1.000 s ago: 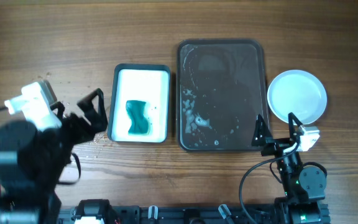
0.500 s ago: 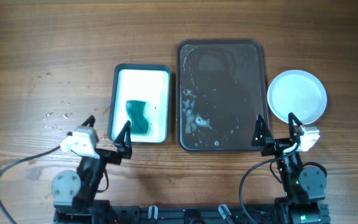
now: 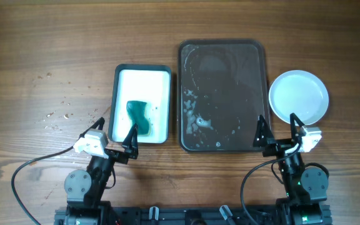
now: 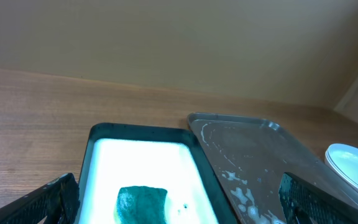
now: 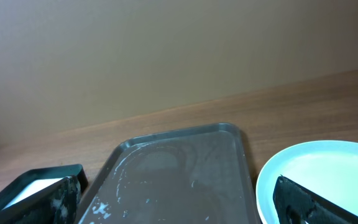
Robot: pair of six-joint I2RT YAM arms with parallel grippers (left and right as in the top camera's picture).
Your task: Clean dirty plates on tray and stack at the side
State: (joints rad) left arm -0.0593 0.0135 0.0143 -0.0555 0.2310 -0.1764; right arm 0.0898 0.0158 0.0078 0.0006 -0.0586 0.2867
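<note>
A stack of white plates (image 3: 299,97) sits on the bare wood right of the dark tray (image 3: 222,134), which holds only soapy foam smears and no plate. The plates also show in the left wrist view (image 4: 353,171) and the right wrist view (image 5: 322,180). The tray shows in both wrist views (image 4: 260,162) (image 5: 179,174). My left gripper (image 3: 115,135) is open and empty at the near edge, just in front of the tub. My right gripper (image 3: 277,132) is open and empty at the near edge, between the tray's near right corner and the plates.
A white-lined tub (image 3: 142,78) with a green sponge (image 3: 139,117) stands left of the tray; tub and sponge show in the left wrist view (image 4: 142,155) (image 4: 140,202). Water drops speckle the wood at the left (image 3: 58,115).
My left arm has come down from high above the near left of the table and settled in front of the tub. The right arm has not moved.
</note>
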